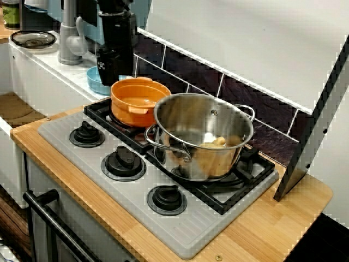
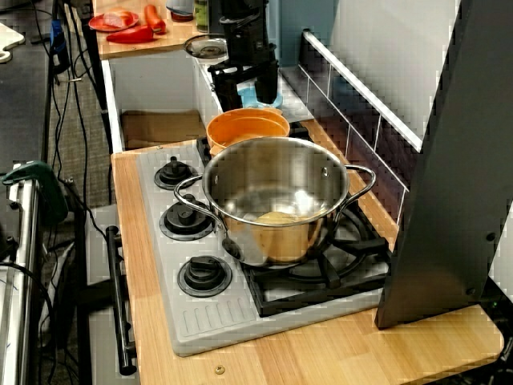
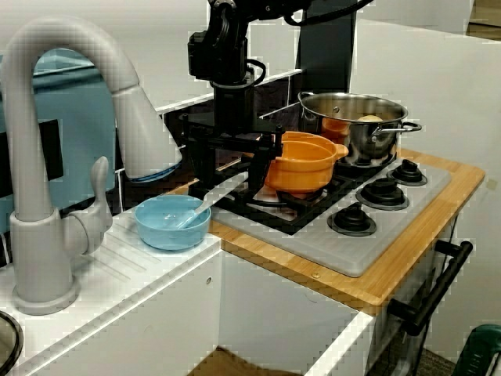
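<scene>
My black gripper (image 3: 235, 149) hangs open at the stove's back corner, between a blue bowl (image 3: 172, 222) and an orange pot (image 3: 301, 160), with nothing between its fingers. One finger (image 3: 274, 145) stands close to the orange pot's rim; I cannot tell if it touches. In the view from the stove's end the gripper (image 2: 247, 87) is just behind the orange pot (image 2: 247, 128). In the view from the front corner it (image 1: 114, 68) is above the blue bowl (image 1: 95, 82). A steel pot (image 1: 204, 134) with a yellowish item (image 1: 218, 142) inside sits on the neighbouring burner.
A grey faucet (image 3: 63, 157) rises beside the blue bowl, which holds a pale spoon (image 3: 196, 211). Three black knobs (image 1: 124, 162) line the stove front. A dark slanted panel (image 2: 449, 160) stands at the counter's end. Red vegetables (image 2: 128, 24) lie on the far counter.
</scene>
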You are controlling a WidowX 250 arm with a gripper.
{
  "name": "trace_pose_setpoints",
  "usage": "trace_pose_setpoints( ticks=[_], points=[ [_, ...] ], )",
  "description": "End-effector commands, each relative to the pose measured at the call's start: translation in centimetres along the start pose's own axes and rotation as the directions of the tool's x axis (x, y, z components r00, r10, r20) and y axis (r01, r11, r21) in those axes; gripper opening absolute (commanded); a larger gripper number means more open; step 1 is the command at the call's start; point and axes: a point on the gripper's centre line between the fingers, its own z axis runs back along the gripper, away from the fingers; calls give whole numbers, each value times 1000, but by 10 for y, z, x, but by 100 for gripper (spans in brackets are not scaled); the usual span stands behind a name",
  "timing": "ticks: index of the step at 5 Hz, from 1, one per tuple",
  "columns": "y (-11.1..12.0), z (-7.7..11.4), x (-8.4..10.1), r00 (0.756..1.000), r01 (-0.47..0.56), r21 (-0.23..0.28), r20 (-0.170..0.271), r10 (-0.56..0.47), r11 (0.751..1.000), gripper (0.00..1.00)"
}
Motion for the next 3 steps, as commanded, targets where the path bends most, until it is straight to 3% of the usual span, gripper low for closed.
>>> trace_pose_setpoints(
  ticks=[1,3],
  points=[
    [12,10,7,1000,11,48,-5,-10,999,100],
    [16,8,2,1000,4,37,0,-4,999,100]
  ],
)
